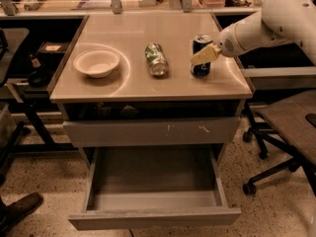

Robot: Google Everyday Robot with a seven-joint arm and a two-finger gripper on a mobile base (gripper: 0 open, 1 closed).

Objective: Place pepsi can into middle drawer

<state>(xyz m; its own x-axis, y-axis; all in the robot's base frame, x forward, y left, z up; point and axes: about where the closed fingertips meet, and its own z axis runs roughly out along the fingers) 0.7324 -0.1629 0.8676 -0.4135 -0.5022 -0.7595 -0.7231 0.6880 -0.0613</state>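
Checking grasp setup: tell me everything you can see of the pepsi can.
The pepsi can is small and dark blue, with white lettering and a silver top, and it looks like metal. It stands upright near the right front of the tan table, apart from the green-and-silver can lying on its side to the left. The gripper reaches in from the right at mid-height and covers part of the label. Nothing else touches the pepsi can.

No readable text anywhere

Pepsi can (200,70) at gripper (202,56), middle drawer (153,216) open
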